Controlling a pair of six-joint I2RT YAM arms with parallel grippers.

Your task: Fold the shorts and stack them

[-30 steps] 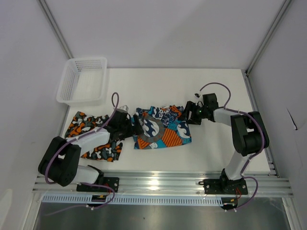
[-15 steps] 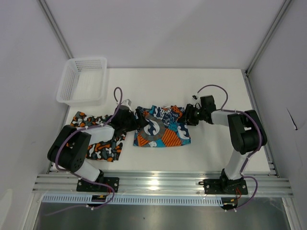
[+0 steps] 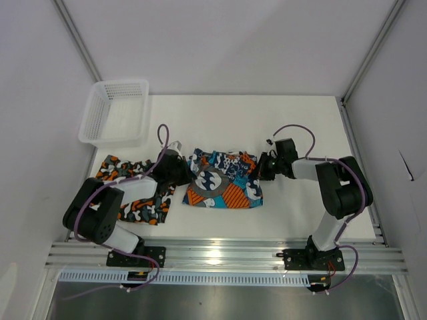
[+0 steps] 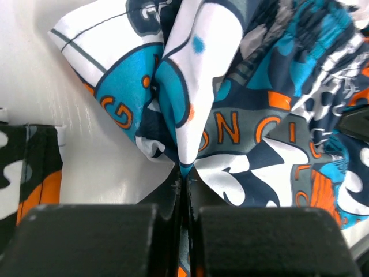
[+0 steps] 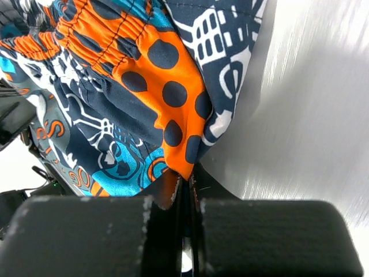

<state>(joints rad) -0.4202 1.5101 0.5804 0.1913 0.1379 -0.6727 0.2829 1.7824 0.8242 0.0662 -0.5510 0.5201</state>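
Observation:
The teal-blue, orange and white graphic shorts [image 3: 223,179] lie in the middle of the table. My left gripper [image 3: 189,171] is shut on their left edge; in the left wrist view the cloth [image 4: 219,92] bunches up out of the pinched jaws [image 4: 185,180]. At the right edge, my right gripper [image 3: 259,169] is shut on the fabric, and the right wrist view shows an orange dotted fold [image 5: 161,86] running into its closed jaws [image 5: 185,180]. The camouflage shorts [image 3: 133,193] lie flat at the left, partly under my left arm.
A white mesh basket [image 3: 115,112] stands at the table's back left corner. The aluminium rail [image 3: 227,257] runs along the near edge, and frame posts rise at the back corners.
Both grippers moved in onto the graphic shorts and shut on its left and right edges. The shorts shifted slightly toward the near edge.

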